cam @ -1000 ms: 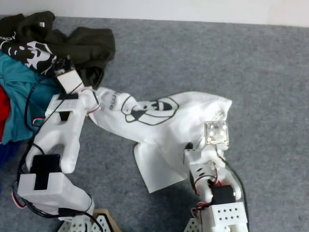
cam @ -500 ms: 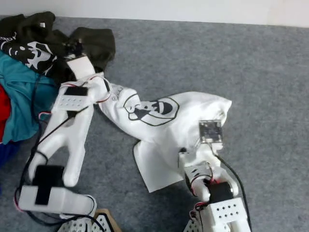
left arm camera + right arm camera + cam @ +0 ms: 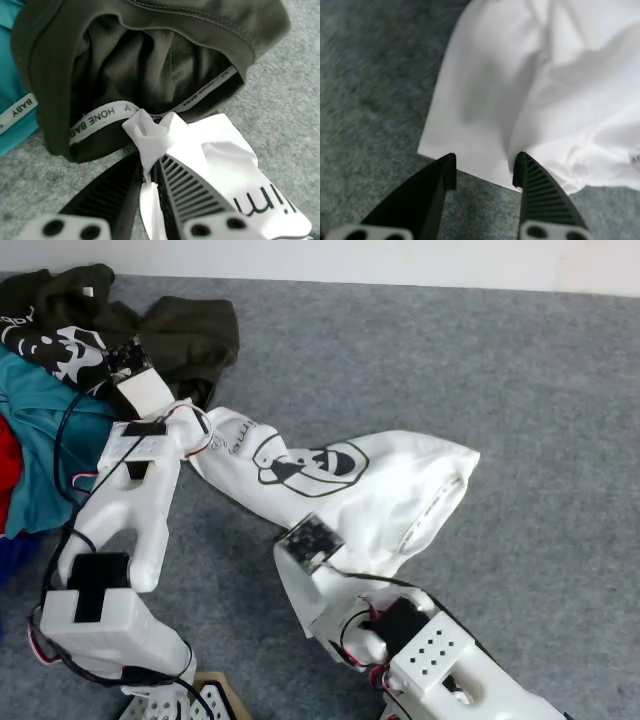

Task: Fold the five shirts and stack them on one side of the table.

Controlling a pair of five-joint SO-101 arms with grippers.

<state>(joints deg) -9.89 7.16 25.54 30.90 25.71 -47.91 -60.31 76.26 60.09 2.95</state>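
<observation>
White shirt (image 3: 370, 495) with the black cartoon print is spread out crumpled around the middle of the table, printed side up, running from the left arm across to the right arm. From overhead you get the whole layout: the other shirts are bunched in a heap at the far left corner, with an olive one with white print (image 3: 50, 335) on top, a teal one (image 3: 35, 410) and a sliver of red (image 3: 8, 475) at the edge.

The left wrist cam gives the close-up. The left gripper (image 3: 150, 165) is clamped on a pinched-up wad of the white fabric, right beside the olive shirt's open neck and its lettered neck tape.

On the right wrist cam, the right gripper (image 3: 485, 162) has its jaws spread apart at the near hem of the white shirt, with the fabric edge sitting between the two fingers. Can't tell if it's touching.

The surface is a grey carpet-like mat (image 3: 520, 370), with a strip of pale wall (image 3: 400, 260) along the far side.
</observation>
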